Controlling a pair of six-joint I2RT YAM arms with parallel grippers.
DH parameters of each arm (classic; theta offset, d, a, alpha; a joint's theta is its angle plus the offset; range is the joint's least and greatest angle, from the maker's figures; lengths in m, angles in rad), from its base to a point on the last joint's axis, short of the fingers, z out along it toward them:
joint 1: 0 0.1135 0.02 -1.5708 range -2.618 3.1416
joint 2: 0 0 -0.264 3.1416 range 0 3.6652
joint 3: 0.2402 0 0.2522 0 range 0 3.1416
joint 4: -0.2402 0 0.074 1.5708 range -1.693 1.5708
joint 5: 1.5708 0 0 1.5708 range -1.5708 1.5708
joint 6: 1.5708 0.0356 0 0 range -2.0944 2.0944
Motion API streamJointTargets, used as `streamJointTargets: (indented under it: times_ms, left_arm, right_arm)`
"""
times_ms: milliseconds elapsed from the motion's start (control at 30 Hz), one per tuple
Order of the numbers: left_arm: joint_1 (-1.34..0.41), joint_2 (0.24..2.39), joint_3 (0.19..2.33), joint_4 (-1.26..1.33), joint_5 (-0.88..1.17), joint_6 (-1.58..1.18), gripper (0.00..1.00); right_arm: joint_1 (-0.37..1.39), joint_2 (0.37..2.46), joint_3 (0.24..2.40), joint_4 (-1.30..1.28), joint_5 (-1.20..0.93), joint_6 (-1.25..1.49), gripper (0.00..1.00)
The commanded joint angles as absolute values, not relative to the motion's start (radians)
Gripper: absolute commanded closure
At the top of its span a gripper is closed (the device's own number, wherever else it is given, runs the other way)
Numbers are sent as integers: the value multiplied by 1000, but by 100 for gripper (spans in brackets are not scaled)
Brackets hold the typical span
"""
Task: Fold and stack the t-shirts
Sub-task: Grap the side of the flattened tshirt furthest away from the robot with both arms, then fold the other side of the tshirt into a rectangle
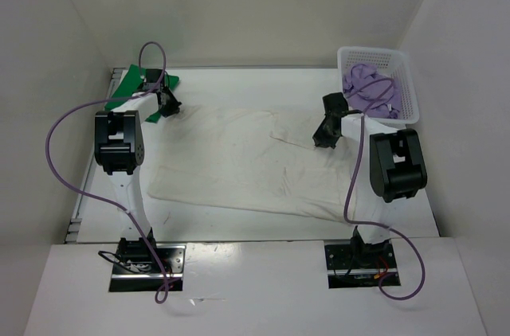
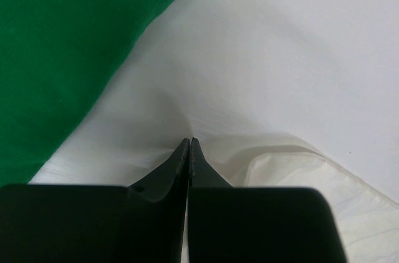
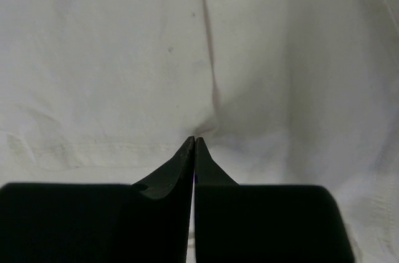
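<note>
My left hand [image 2: 190,143] pinched closed on white-cream shirt [image 1: 239,162] edge, beside green shirt [image 2: 56,45]. My right hand [image 3: 195,140] pinches it likewise.

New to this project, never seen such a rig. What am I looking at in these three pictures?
Two robot arms are bolted to a table. The wide picture looks down from above and behind them; the other two come from a camera on each wrist. A white t-shirt lies spread out, a green t-shirt sits at the far left corner, and a purple t-shirt is in a white basket. The left gripper and the right gripper are each shut, apparently pinching the white t-shirt's cloth.
</note>
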State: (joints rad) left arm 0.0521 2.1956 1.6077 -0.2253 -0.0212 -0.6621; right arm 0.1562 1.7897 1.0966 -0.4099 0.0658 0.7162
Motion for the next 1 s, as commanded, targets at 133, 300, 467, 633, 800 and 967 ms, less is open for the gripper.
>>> streamJointTargets:
  times_ms: [133, 300, 467, 633, 800, 967]
  left_arm:
    - [92, 2206, 1709, -229, -23, -678, 100]
    - [124, 2194, 1721, -239, -5, -687, 100]
    - [124, 2099, 1589, -189, 5, -698, 100]
    - [124, 2005, 1488, -164, 25, -698, 100]
    - [133, 1906, 1413, -164, 25, -698, 100]
    - [160, 1803, 1338, -175, 25, -707, 100]
  right_arm:
    - [140, 1888, 1338, -426, 61, 680, 100]
    - [140, 1983, 1570, -477, 19, 660, 100]
    - [140, 1964, 1609, -512, -11, 650, 100]
    - [140, 1788, 1471, -532, -40, 650, 100]
    - [140, 1564, 1270, -580, -31, 650, 100]
    - [129, 1297, 1120, -673, -55, 672, 100]
